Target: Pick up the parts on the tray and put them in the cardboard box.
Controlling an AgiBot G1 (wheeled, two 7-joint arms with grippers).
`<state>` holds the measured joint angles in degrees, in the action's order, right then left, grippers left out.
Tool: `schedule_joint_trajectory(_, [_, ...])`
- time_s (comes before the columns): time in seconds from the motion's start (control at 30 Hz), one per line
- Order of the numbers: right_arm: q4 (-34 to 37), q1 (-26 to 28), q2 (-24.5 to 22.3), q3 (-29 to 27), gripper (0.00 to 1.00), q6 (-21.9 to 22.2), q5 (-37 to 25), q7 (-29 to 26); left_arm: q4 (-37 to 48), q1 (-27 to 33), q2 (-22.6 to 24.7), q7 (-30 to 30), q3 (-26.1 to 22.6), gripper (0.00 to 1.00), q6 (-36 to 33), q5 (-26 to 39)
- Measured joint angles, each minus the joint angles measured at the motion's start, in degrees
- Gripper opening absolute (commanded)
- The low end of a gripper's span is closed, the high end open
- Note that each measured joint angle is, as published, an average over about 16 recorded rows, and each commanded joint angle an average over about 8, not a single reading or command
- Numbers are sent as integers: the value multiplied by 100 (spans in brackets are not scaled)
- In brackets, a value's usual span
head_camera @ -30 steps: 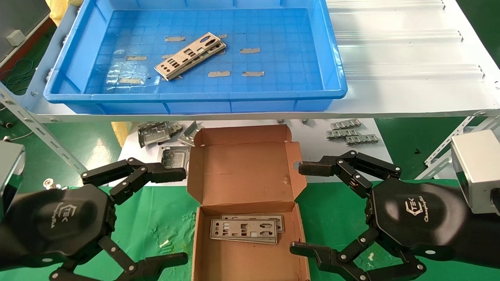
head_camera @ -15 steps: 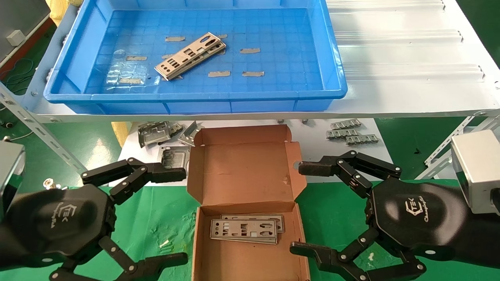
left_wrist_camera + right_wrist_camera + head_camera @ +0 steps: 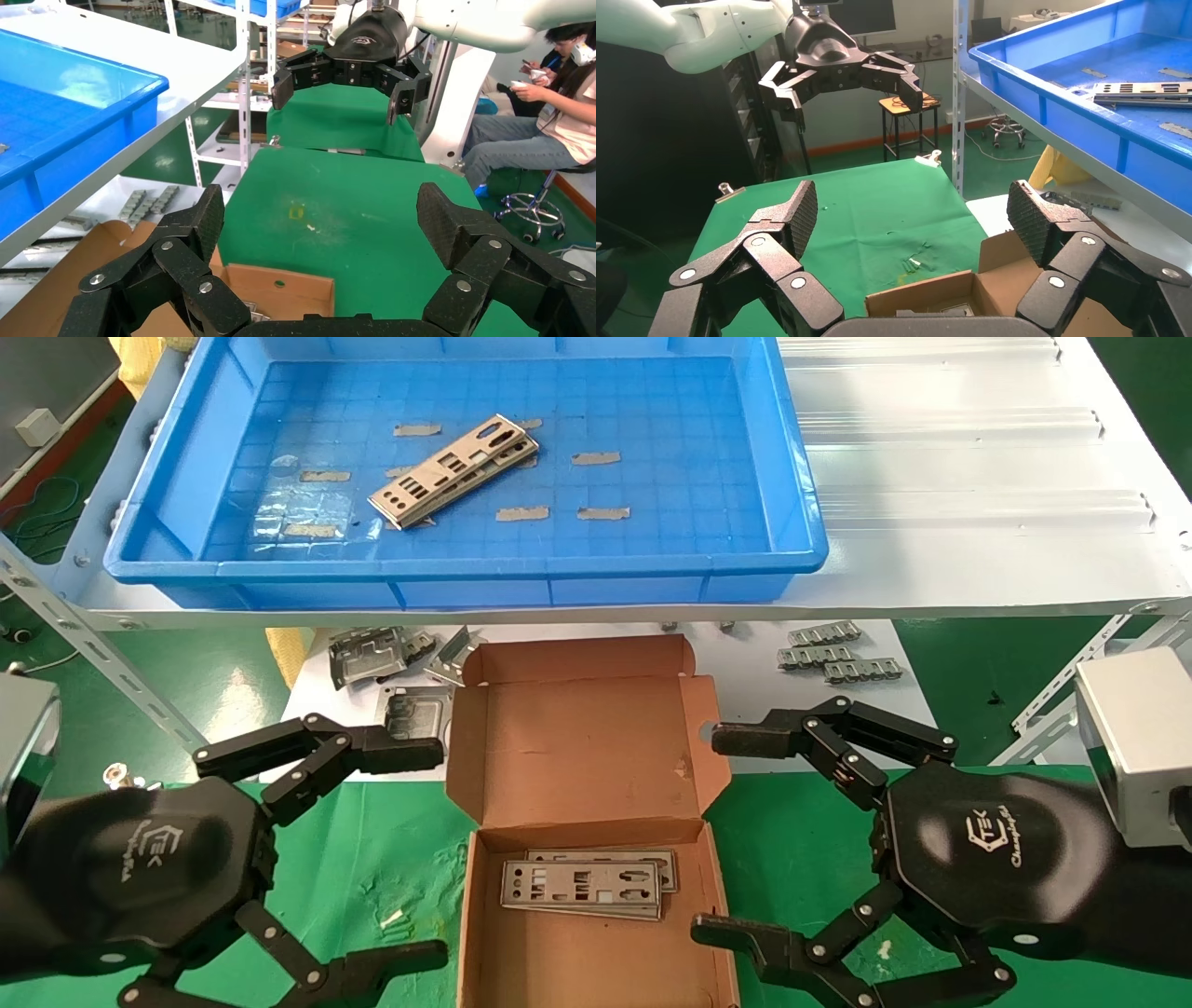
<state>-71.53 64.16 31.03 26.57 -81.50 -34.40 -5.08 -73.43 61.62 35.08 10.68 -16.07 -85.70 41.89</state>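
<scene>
A punched silver-grey metal plate (image 3: 454, 470) lies slantwise, left of centre, in the blue tray (image 3: 466, 575) on the white shelf; it also shows in the right wrist view (image 3: 1141, 91). The open cardboard box (image 3: 587, 859) sits on the green mat below, with flat plates (image 3: 582, 885) stacked in it. My left gripper (image 3: 438, 845) is open and empty to the left of the box. My right gripper (image 3: 712, 836) is open and empty to the right of the box. Both hover near the box, far from the tray.
Folded grey brackets (image 3: 391, 658) and small grey parts (image 3: 838, 654) lie on the white lower surface behind the box. Grey tape strips (image 3: 521, 513) dot the tray floor. Shelf struts (image 3: 102, 658) slope down at both sides. A seated person (image 3: 541, 119) is beyond the right arm.
</scene>
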Motion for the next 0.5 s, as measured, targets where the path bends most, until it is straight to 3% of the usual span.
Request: schedule_joint_trajectory(0.5, [0, 0, 0, 0, 100, 0, 0, 0, 0, 0, 0, 0, 0, 100, 0, 0])
